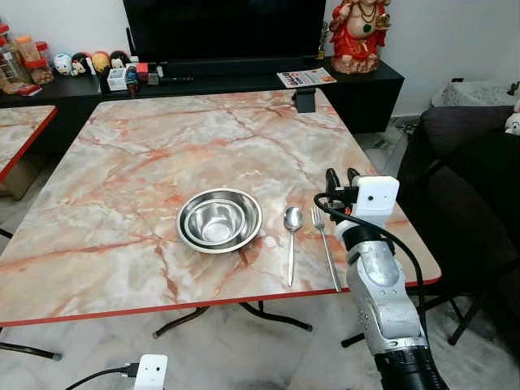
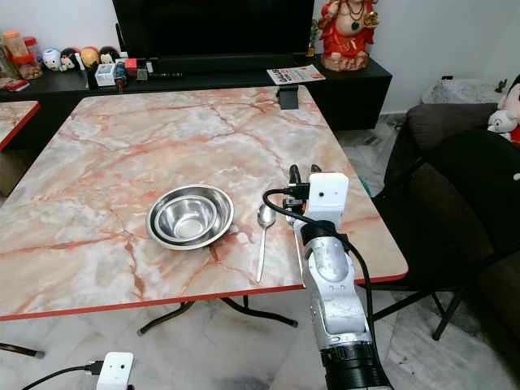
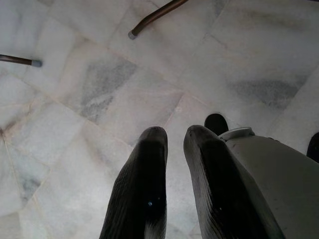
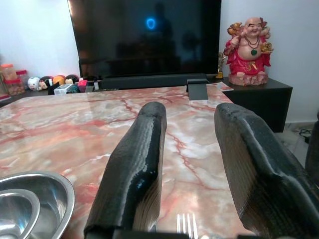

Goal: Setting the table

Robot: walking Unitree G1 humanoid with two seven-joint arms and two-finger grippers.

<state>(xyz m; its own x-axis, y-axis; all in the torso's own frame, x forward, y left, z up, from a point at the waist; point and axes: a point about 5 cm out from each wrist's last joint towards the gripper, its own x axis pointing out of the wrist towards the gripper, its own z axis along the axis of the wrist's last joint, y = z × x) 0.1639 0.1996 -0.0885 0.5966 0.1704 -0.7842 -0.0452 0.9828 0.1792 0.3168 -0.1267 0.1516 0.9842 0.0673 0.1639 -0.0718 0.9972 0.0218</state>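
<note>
A steel bowl [image 1: 219,219] with a smaller bowl nested inside sits near the front of the marble table [image 1: 146,162]. Just right of it lie a spoon [image 1: 292,240] and a fork [image 1: 325,244], side by side, handles toward the front edge. My right gripper [image 1: 342,180] hovers low over the table beside the fork's tines [image 4: 186,221], open, with nothing between its fingers [image 4: 134,164]. My left gripper [image 3: 175,137] hangs idle below the table over the tiled floor, its fingers close together and holding nothing.
A small black stand [image 1: 305,100] rests at the table's far edge. Behind it are a black TV console [image 1: 203,81] and a red statue [image 1: 360,32]. A dark chair [image 1: 471,187] stands close on the right, and another table [image 1: 16,130] at the left.
</note>
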